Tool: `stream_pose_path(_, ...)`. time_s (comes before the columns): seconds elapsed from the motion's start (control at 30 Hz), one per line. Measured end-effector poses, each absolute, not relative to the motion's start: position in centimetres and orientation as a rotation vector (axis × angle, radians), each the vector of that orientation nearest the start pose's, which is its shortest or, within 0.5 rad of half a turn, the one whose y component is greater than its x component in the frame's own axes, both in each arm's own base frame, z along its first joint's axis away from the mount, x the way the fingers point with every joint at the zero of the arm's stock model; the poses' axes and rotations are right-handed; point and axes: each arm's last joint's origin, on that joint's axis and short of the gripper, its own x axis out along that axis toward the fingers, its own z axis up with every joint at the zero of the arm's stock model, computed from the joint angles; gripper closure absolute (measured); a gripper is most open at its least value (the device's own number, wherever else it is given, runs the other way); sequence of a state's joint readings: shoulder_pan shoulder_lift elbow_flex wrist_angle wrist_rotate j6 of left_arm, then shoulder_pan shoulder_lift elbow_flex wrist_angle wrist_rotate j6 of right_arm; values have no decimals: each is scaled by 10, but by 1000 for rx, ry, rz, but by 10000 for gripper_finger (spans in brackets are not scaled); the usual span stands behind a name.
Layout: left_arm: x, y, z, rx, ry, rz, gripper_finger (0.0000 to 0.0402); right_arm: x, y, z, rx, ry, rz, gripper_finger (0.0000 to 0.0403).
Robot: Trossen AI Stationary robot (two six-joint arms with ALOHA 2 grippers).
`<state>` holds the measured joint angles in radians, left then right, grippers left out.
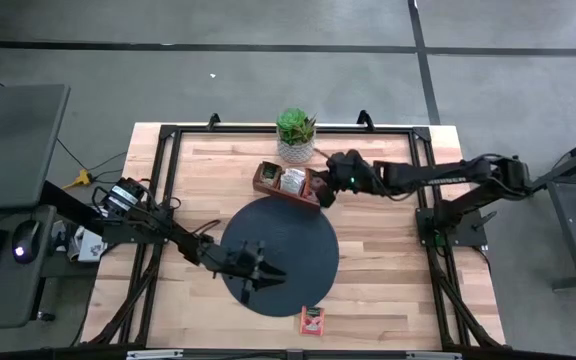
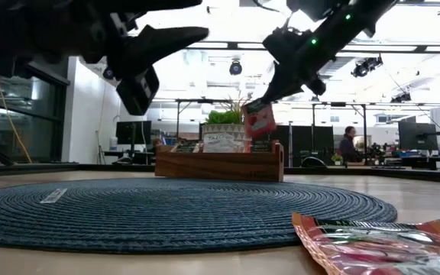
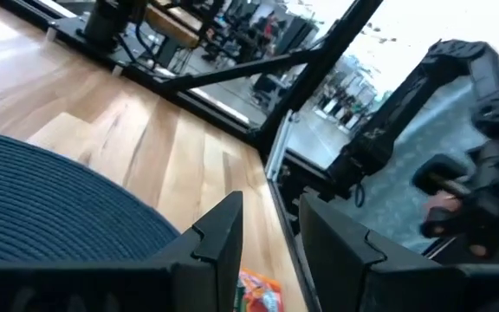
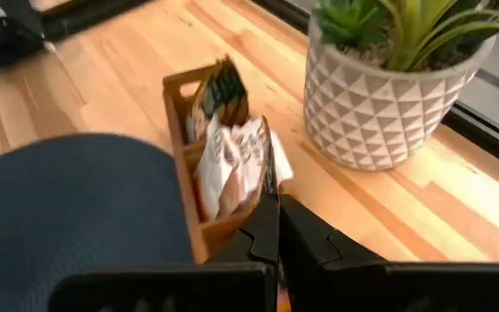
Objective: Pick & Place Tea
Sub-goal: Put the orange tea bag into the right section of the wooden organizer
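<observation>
Evenly bright from overhead on the worktop [image 1: 388,270] with only soft shadows, glaring white from ceiling lights [image 2: 235,67] at table height so the arms go nearly black, blurred on the near sachet [image 2: 380,243], and soft-focused on the close dark fingers [image 3: 219,251].

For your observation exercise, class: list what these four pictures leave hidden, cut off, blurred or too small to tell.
- Right wrist view: the right claw is shut, but its fingers hide the red sachet; only the low view shows it held above the wooden tray.
- Low view: the near sachet is blurred and cut off by the edge; its print is unreadable.
- High view: tray contents are too small to count.
- Left claw, over the dark mat: holds nothing visible.
</observation>
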<state>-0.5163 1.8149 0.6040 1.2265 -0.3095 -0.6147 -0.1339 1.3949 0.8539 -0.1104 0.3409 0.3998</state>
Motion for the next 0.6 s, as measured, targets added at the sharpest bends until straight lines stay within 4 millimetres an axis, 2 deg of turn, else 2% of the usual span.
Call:
stream_pose_path(0.2, 279, -149, 148, -629, 65, -209, 287, 291, -69, 219, 348, 587, -540, 403)
stream_pose_path(0.4, 279, -150, 148, -630, 77, -240, 287, 299, -69, 198, 336, 668, -521, 403)
stream_pose_path(0.6, 279, -150, 148, -628, 83, -242, 287, 304, -70, 190, 347, 674, -530, 403)
